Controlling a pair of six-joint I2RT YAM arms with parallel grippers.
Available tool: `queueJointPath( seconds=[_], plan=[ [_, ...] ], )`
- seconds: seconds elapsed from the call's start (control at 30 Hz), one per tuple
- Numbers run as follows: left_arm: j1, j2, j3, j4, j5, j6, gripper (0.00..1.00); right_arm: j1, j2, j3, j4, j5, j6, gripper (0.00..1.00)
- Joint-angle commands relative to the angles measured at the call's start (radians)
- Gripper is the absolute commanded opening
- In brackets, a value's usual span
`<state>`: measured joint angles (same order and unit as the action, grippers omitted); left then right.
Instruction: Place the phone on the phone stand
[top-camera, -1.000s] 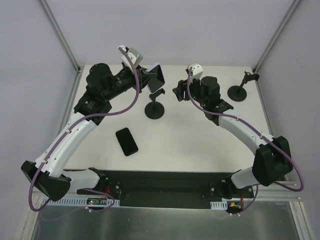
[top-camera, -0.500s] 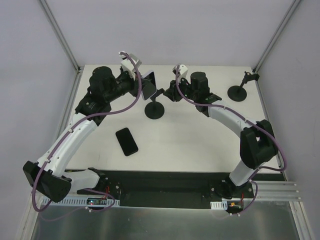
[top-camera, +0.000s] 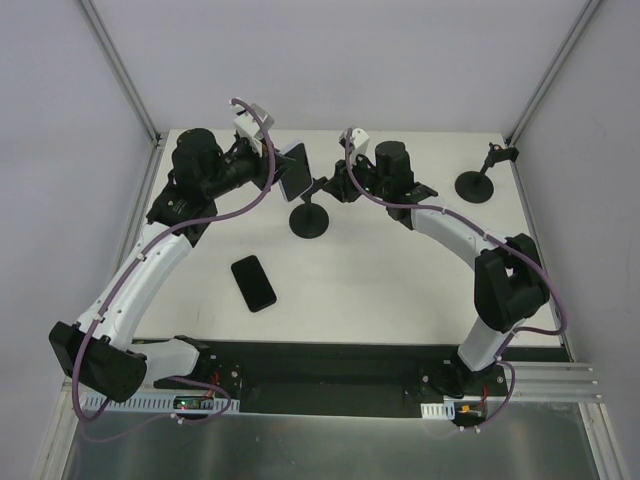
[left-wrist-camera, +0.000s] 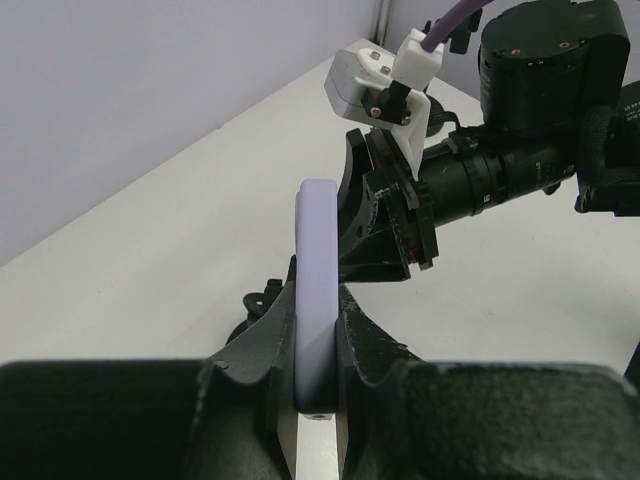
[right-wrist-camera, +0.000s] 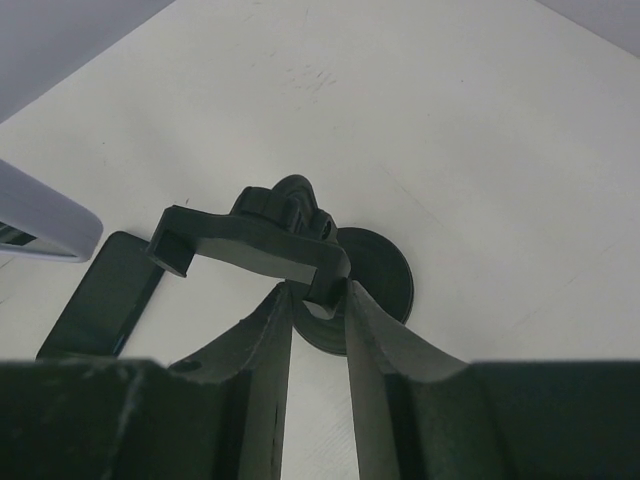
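Note:
My left gripper is shut on a lilac phone, held edge-up above the table just left of the black phone stand. In the left wrist view the phone stands edge-on between my fingers. My right gripper is closing on the right end of the stand's clamp bracket. In the right wrist view the bracket sits between my fingertips above the round base, and the phone's corner shows at the left edge.
A second black phone lies flat on the table in front of the stand; it also shows in the right wrist view. Another black phone stand is at the far right.
My left gripper has carried the lilac phone slightly left and turned it. My right gripper has moved left and is closing on the stand's bracket.

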<state>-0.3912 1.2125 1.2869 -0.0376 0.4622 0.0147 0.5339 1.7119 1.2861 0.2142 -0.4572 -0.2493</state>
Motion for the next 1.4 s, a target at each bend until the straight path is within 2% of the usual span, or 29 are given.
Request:
queueJointPath(
  seconds=[0.0, 0.33, 0.4, 0.5, 0.6, 0.63, 0.8, 1.0, 1.2, 1.37],
  plan=[
    [0.005, 0.008, 0.028, 0.111, 0.061, -0.013, 0.00, 0.017, -0.001, 0.042, 0.005, 0.014, -0.036, 0.29],
    [0.008, 0.036, 0.019, 0.110, 0.087, 0.025, 0.00, 0.020, -0.011, 0.035, 0.025, 0.037, -0.041, 0.22],
    [0.012, 0.041, 0.020, 0.111, 0.099, 0.025, 0.00, 0.020, -0.009, 0.035, 0.030, 0.041, -0.041, 0.17],
    [0.017, 0.056, 0.025, 0.116, 0.160, 0.024, 0.00, 0.020, -0.009, 0.033, 0.031, 0.049, -0.042, 0.10],
    [0.025, 0.113, 0.044, 0.148, 0.353, 0.025, 0.00, 0.020, -0.012, 0.032, 0.030, 0.051, -0.044, 0.01],
    [0.023, 0.137, 0.055, 0.151, 0.457, 0.030, 0.00, 0.018, -0.014, 0.032, 0.031, 0.048, -0.044, 0.01],
    [0.018, 0.289, 0.114, 0.175, 0.679, 0.060, 0.00, 0.018, -0.012, 0.030, 0.031, 0.023, -0.050, 0.01],
    [-0.026, 0.398, 0.095, 0.238, 0.749, 0.229, 0.00, 0.014, -0.011, 0.028, 0.033, -0.020, -0.054, 0.01],
    [-0.032, 0.437, 0.025, 0.439, 0.800, 0.248, 0.00, 0.000, -0.005, 0.030, 0.034, -0.092, -0.053, 0.01],
    [-0.032, 0.444, 0.034, 0.449, 0.834, 0.275, 0.00, -0.020, 0.000, 0.033, 0.036, -0.176, -0.045, 0.01]
  ],
)
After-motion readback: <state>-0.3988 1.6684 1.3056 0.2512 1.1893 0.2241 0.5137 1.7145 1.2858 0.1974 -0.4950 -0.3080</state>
